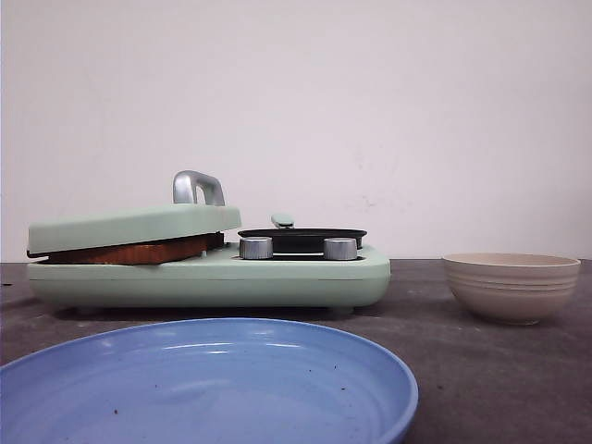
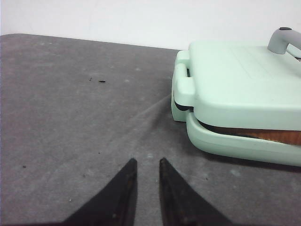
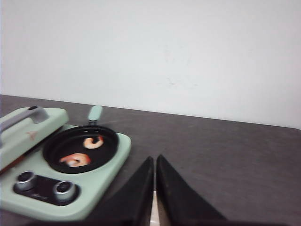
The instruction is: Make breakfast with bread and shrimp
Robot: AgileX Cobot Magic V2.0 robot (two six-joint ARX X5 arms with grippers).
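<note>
Probably lab mock-kitchen: bare white wall (image 1: 370, 111), dark tabletop (image 1: 435, 370), mint breakfast maker (image 1: 208, 268).

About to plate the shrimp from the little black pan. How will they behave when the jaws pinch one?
The shrimp look small and curled, so one may rotate or squirt sideways when pinched. They appear glossy, so probably slippery. The black pan has a low rim and a smooth-looking floor, so a nudged piece will likely slide; the right gripper probably needs a centred pinch.

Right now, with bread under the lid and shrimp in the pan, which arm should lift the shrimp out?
Right, probably. The right pincer faces the black pan holding two shrimp. The left pincer faces the lid side, away from the pan.
</note>
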